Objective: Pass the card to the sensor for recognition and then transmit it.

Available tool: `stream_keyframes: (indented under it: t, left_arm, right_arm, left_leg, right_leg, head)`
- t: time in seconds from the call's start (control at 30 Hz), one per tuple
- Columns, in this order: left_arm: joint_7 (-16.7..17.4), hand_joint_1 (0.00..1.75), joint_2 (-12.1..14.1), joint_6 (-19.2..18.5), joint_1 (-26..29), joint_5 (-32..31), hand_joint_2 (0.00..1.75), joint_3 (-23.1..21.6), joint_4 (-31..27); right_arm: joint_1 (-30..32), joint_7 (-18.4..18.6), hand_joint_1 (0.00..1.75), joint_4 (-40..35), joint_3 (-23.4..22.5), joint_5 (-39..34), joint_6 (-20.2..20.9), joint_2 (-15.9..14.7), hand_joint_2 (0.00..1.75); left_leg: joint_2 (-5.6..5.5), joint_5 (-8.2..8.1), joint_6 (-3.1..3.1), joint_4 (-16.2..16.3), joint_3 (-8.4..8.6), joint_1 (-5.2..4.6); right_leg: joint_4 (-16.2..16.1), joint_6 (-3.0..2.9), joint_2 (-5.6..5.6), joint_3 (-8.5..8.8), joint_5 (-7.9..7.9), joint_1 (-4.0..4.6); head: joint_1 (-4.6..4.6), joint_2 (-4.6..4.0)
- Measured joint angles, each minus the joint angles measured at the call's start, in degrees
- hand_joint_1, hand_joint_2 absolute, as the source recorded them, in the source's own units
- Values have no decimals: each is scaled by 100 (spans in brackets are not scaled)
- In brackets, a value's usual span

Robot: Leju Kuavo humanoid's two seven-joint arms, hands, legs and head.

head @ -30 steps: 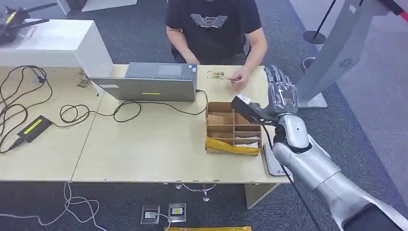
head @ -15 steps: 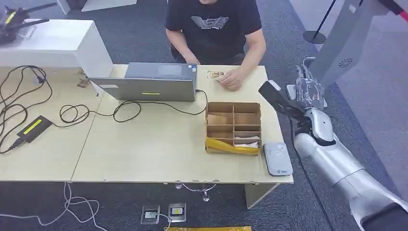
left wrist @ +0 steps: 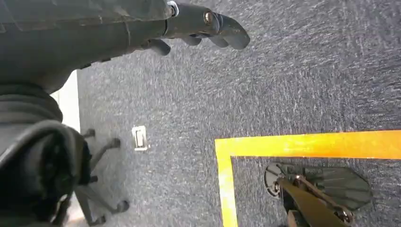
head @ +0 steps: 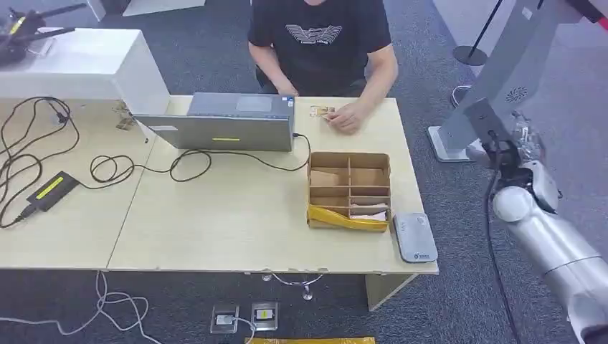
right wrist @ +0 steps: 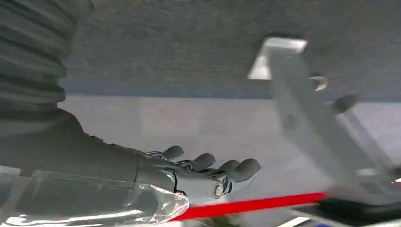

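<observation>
Right hand (head: 522,143) hangs off the surface's (head: 215,229) right edge, over carpet, fingers (right wrist: 227,171) loosely spread, holding nothing. Left hand (left wrist: 198,26) hangs by the floor, fingers lightly curled, empty. Card (head: 322,112) lies at the far edge under the person's hand (head: 345,119), well left of the right hand. Sensor (head: 414,236) sits at the near right corner, beside the divided box (head: 349,189); open surface lies between.

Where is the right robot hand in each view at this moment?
Head view: right robot hand at the right, off the table, by the grey stand.
Right wrist view: low in the picture, empty, the stand beyond.
Left wrist view: left robot hand over carpet and yellow tape.
Shared landmark: the stand, in head and right wrist views.
</observation>
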Motion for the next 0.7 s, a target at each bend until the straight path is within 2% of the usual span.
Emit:
stream_keyframes:
  t: [0.23,0.3,0.37,0.53,0.57,0.6,0.63,0.67,0.7]
  left_arm:
    - [138,0,-22,35,30,236,0,2,0]
    - [133,0,-50,63,35,321,0,4,0]
    - [83,0,-81,66,57,385,0,7,0]
    - [-4,0,-120,9,69,394,0,11,0]
    - [-7,0,-131,0,69,392,175,11,0]
    - [-7,0,-135,-11,69,387,0,11,0]
    - [-7,0,-144,-33,69,376,0,11,0]
    - [-7,0,-144,-35,71,377,175,11,0]
    - [-9,0,-144,-33,74,379,175,11,0]
  right_arm:
    - [1068,406,0,74,-701,-1354,-480,-951,175]
    - [1606,351,0,112,-953,-1904,-710,-1185,175]
    - [2259,62,0,242,-1350,-2741,-943,-1307,175]
    - [3370,-1284,0,768,-2054,-3927,-952,-1285,175]
    - [3523,-1457,0,879,-2170,-4069,-936,-1276,175]
    - [3673,-1621,0,997,-2295,-4218,-910,-1257,175]
    - [3832,-1776,0,1148,-2458,-4403,-886,-1219,175]
    - [3981,-1885,0,1281,-2585,-4562,-871,-1169,0]
    - [4090,-1973,0,1417,-2719,-4717,-865,-1099,0]
  left_leg:
    - [0,-7,4,-2,2,2]
    - [-30,-7,4,-7,1,11]
    - [-33,-9,4,-12,-6,17]
    - [-24,-11,1,-22,-5,14]
    - [-26,-11,1,-23,-5,15]
    - [-28,-10,0,-24,-3,15]
    - [-28,-10,0,-25,-5,16]
    - [-28,-9,-1,-26,-5,16]
    - [-27,-9,-1,-28,-6,16]
  right_leg:
    - [-15,0,-7,-9,-1,2]
    - [-23,0,-35,14,-4,13]
    - [-26,-1,-40,16,-4,19]
    - [-26,-2,-31,7,-4,14]
    - [-26,-2,-33,9,-5,15]
    - [-27,-4,-36,9,-5,16]
    - [-26,-4,-35,10,-6,18]
    - [-26,-4,-34,8,-6,17]
    - [-25,-4,-33,8,-6,17]
  head:
    - [-4,0]
    - [0,2]
    - [0,0]
    - [-4,0]
    - [-2,0]
    - [-2,0]
    - [-2,0]
    - [0,0]
    - [-2,0]
